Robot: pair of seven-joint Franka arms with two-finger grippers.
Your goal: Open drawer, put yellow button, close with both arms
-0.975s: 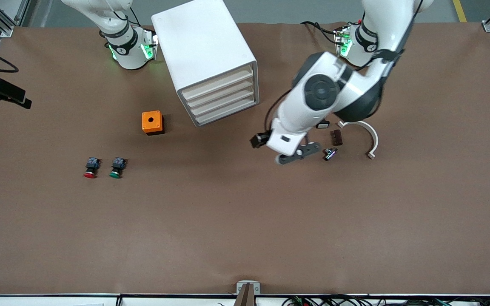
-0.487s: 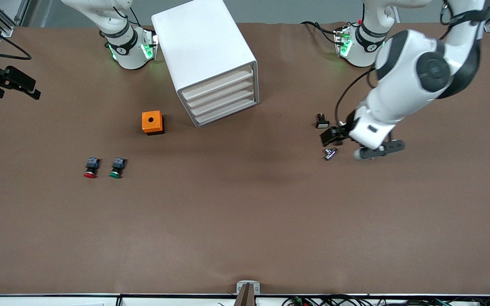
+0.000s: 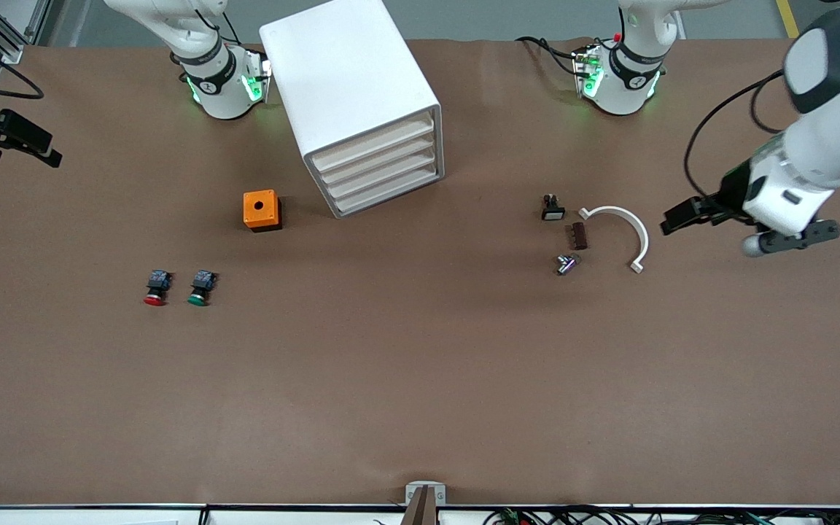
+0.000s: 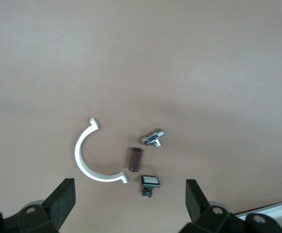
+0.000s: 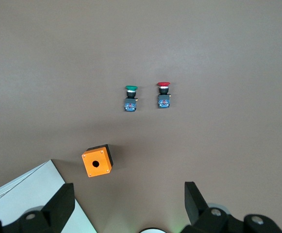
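Note:
The white cabinet (image 3: 351, 80) stands between the two bases, and a corner of it shows in the right wrist view (image 5: 29, 196). Its topmost drawer (image 3: 372, 138) is shut flush, like the three below it. The yellow button is not in view. My left gripper (image 4: 129, 204) is open and empty, up over bare table beside some small parts. Its hand (image 3: 788, 208) is near the left arm's end of the table. My right gripper (image 5: 128, 208) is open and empty, high in front of the right arm's base, well apart from the cabinet.
An orange box with a hole (image 3: 260, 209) sits beside the cabinet. Red-capped (image 3: 155, 287) and green-capped (image 3: 201, 287) buttons lie nearer the front camera. A white half-ring (image 3: 628, 230), brown piece (image 3: 577, 235), metal part (image 3: 566, 263) and small white-capped switch (image 3: 552, 208) lie near the left hand.
The left arm has swung from in front of the cabinet, across the small parts, to the left arm's end of the table. The drawers and buttons have not moved.

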